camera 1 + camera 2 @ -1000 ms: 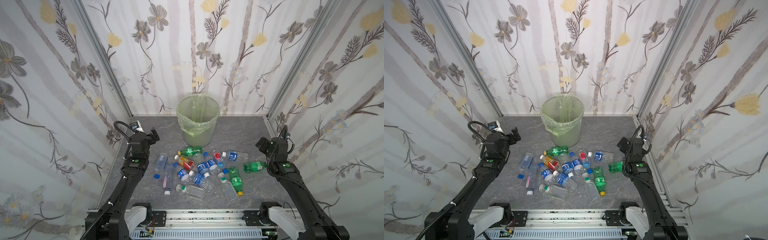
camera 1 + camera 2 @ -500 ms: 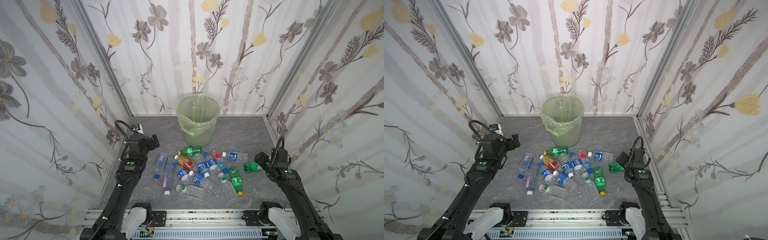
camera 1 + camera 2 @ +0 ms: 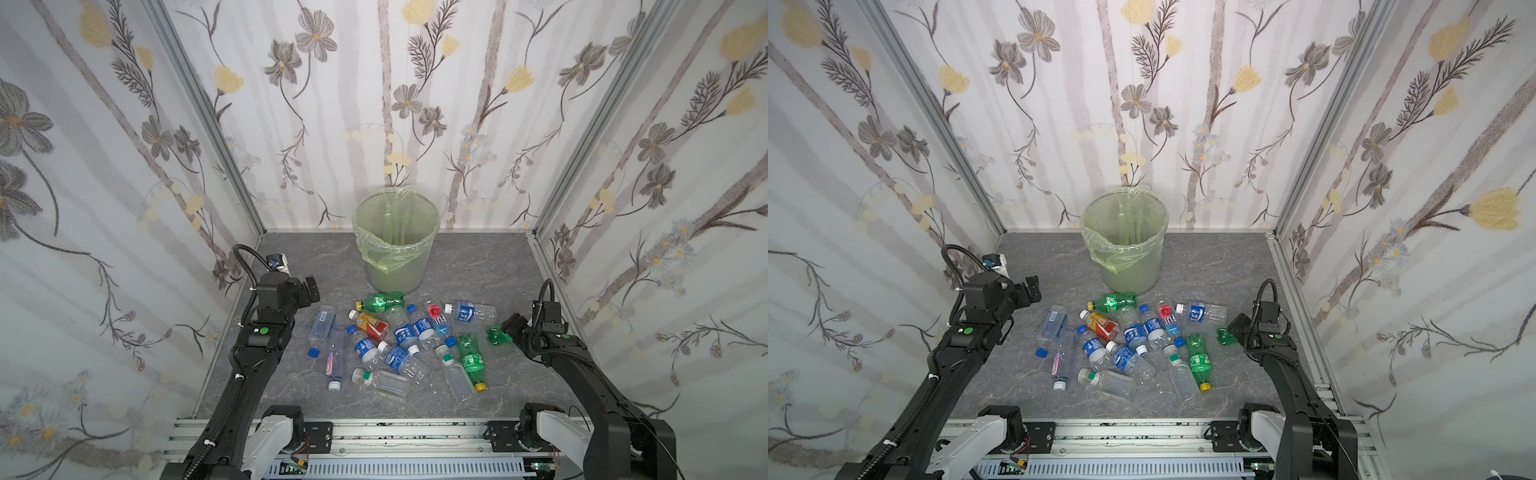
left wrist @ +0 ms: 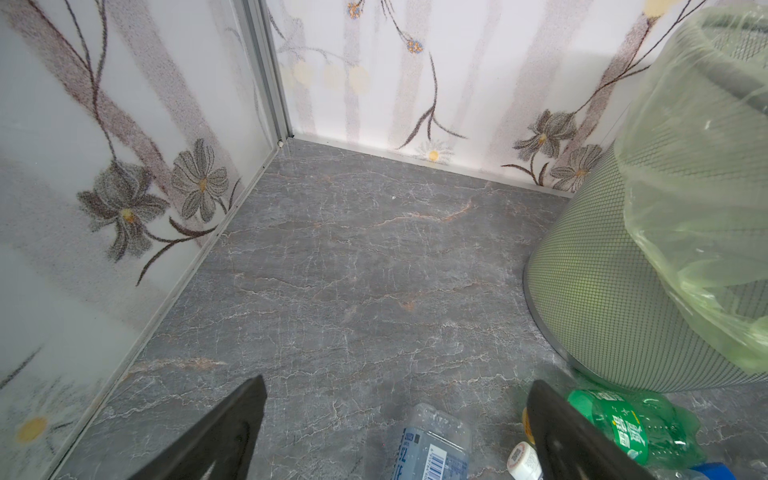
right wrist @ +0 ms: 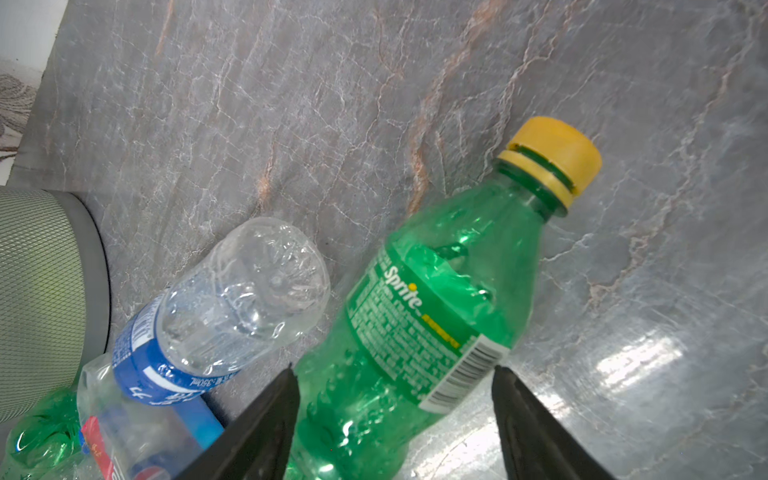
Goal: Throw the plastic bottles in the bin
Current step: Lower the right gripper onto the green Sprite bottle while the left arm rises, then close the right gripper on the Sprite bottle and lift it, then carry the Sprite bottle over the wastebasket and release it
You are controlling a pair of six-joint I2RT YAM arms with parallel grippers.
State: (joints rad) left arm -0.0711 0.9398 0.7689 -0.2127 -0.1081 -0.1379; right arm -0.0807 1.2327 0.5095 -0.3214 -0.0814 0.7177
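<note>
Several plastic bottles (image 3: pixel 399 336) lie in a heap on the grey floor in front of the bin (image 3: pixel 395 257), which is lined with a pale green bag. My right gripper (image 5: pixel 392 370) is low at the heap's right edge and straddles a green bottle (image 5: pixel 428 299) with a yellow cap. One finger lies against it, the other reaches its barcode edge, and the bottle rests on the floor. In both top views that gripper (image 3: pixel 509 326) (image 3: pixel 1235 328) hides part of the green bottle (image 3: pixel 496 336). My left gripper (image 3: pixel 309 289) (image 4: pixel 399 382) hangs open and empty over a clear bottle (image 4: pixel 432 449).
A clear bottle with a blue label (image 5: pixel 232 307) lies close beside the green one. Another green bottle (image 4: pixel 623 419) lies at the foot of the bin (image 4: pixel 602 291). Floral wall panels close in three sides, and an aluminium rail (image 3: pixel 374 432) runs along the front.
My right arm has dropped down to the green bottle and its jaws have narrowed around it. The left arm has sunk slightly, still open.
</note>
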